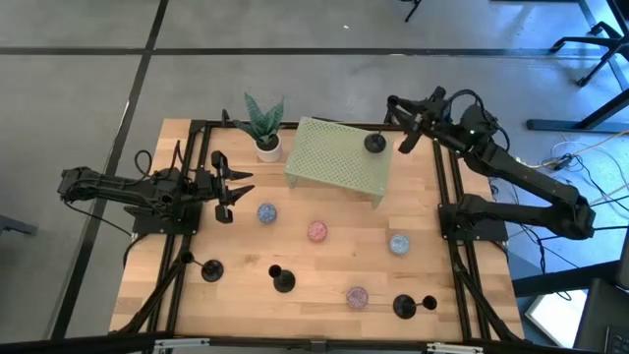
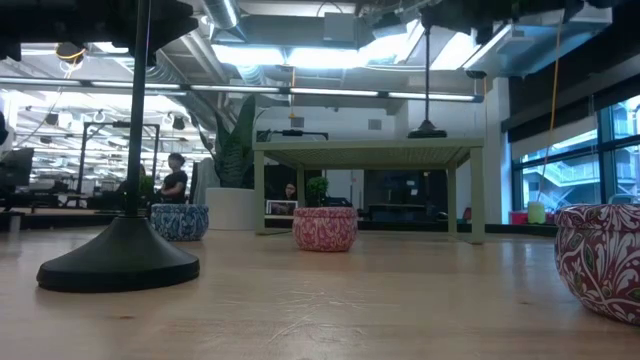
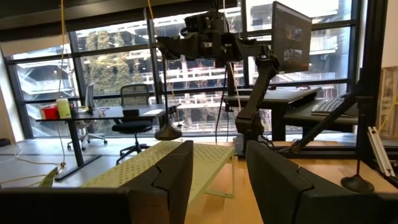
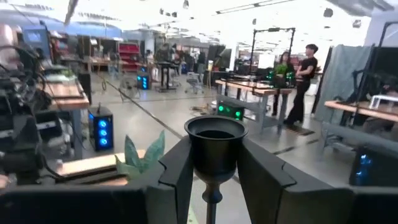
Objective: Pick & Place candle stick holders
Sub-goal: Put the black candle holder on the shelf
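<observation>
From above, the right gripper (image 1: 405,138) hangs over the green rack (image 1: 339,157), holding one holder (image 1: 374,144) in the air; three more holders (image 1: 211,269) wait along the bench's (image 1: 314,265) near edge. The left gripper (image 1: 231,187) idles by the bench's left side. Its wrist view shows jaws apart, empty. The right wrist view shows jaws clamping the holder's cup (image 4: 214,146), likely holding it upright above the rack.

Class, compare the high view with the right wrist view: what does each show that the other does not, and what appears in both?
Only the high view shows the left gripper held empty at the table's left, the green perforated stand, coloured balls and three floor-level holders. Only the right wrist view shows the holder's cup clamped between the fingers, plus people beyond. Both show that candle stick holder and the potted plant.
</observation>
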`<action>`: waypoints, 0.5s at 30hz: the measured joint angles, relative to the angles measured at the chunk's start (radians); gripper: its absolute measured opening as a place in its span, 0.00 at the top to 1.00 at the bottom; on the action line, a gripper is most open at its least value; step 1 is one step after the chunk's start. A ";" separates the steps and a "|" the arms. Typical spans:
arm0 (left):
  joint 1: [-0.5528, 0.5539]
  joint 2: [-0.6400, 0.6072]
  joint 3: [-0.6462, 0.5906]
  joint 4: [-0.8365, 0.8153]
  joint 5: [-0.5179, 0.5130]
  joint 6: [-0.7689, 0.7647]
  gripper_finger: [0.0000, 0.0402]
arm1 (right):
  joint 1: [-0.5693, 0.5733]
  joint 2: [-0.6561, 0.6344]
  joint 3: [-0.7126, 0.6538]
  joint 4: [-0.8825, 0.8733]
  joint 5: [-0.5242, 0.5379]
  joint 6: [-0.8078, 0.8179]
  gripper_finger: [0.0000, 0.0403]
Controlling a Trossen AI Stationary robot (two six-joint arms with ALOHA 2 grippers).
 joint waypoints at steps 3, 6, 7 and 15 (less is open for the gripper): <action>0.000 0.000 0.000 0.000 0.000 -0.008 0.64 | -0.029 0.004 -0.043 -0.012 -0.008 0.007 0.72; 0.000 0.000 0.000 0.000 0.000 -0.019 0.64 | -0.047 0.001 -0.077 0.060 -0.050 0.026 0.72; 0.000 0.000 0.000 0.000 0.000 -0.018 0.64 | -0.052 0.001 -0.083 0.074 -0.060 0.033 0.72; 0.000 0.000 0.000 0.000 0.000 -0.018 0.64 | -0.092 0.003 -0.084 0.067 -0.067 0.034 0.72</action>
